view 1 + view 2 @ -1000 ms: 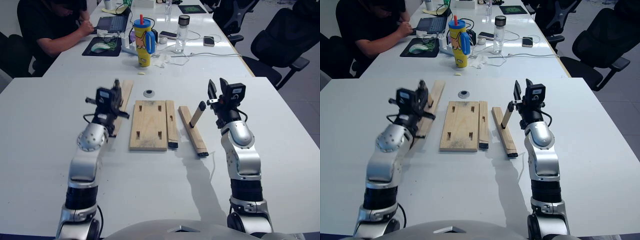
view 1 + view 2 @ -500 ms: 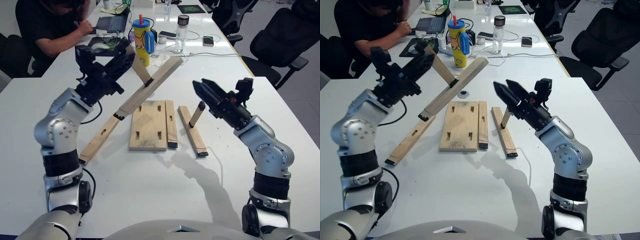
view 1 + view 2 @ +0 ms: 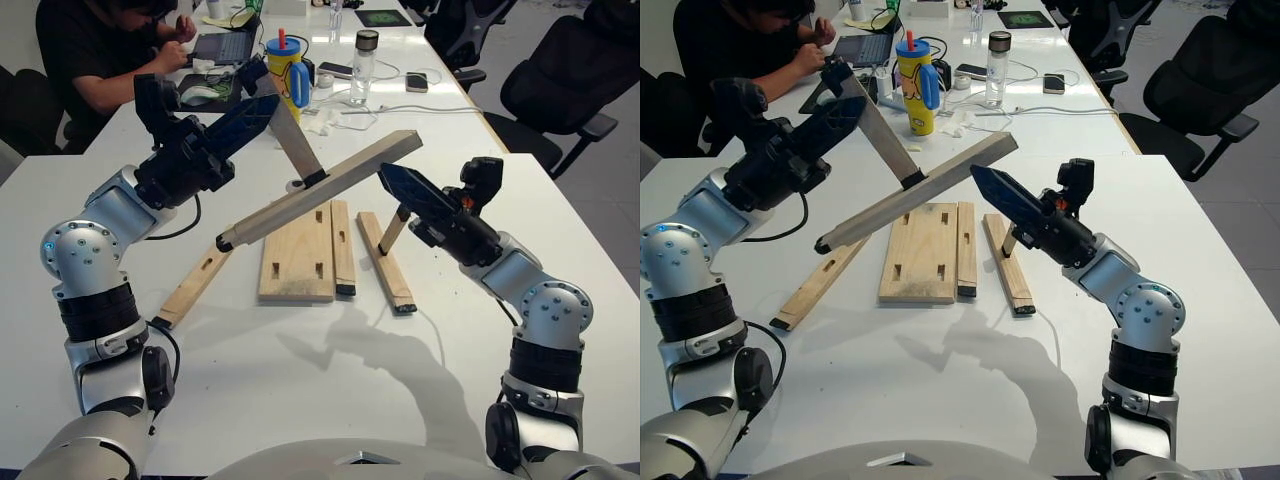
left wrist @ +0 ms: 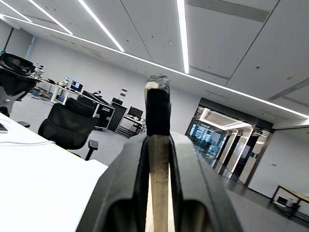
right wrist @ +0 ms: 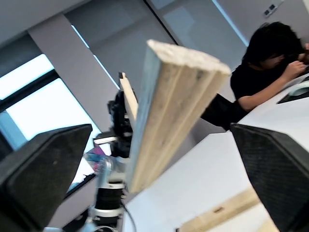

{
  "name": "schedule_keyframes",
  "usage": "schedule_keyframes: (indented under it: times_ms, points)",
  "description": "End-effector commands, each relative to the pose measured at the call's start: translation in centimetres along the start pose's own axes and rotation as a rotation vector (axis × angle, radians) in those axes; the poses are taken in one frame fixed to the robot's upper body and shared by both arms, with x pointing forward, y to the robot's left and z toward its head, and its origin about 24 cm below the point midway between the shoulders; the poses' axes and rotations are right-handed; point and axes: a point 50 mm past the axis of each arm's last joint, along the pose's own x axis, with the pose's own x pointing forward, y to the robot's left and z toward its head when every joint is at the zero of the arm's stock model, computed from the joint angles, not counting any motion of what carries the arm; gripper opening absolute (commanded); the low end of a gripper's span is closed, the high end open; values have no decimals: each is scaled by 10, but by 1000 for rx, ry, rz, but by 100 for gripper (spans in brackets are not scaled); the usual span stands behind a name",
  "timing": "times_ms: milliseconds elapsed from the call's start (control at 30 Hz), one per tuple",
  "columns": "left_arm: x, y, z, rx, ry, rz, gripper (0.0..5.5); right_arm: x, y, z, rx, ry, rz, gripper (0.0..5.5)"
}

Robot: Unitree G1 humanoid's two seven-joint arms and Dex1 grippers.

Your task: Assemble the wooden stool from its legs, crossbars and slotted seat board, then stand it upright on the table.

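Left gripper clamps the crossbar, joined leg aloft over the seat board; right gripper gapes empty alongside.

Left arm — elbow bent out left of seat board, forearm angled up and inward. Left gripper raised high over board's far-left corner. Fingers clamped on short bar, one each side. Right arm — elbow out right of seat board, forearm pointing inward. Right gripper raised above board's far-right side, fingers spread wide apart.
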Motion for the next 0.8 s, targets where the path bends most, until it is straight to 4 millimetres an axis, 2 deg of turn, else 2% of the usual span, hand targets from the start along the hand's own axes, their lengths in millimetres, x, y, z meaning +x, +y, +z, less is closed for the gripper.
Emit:
schedule_keyframes:
  times_ms: [33, 367, 600, 633, 800]
  points:
    - [2, 1, -6, -44, 17, 0, 43, 7, 5, 0, 7, 12, 32, 507]
    - [0, 0, -8, -78, 31, 13, 43, 7, 6, -5, 16, 32, 39, 343]
    - [-2, 2, -8, -12, 55, 73, 43, 11, 8, -7, 18, 42, 58, 234]
    - [-3, 5, -7, -13, 40, 92, 79, 11, 8, -7, 19, 43, 56, 227]
    - [-4, 8, -3, -48, -32, 106, 151, 9, 5, -5, 21, 24, 30, 210]
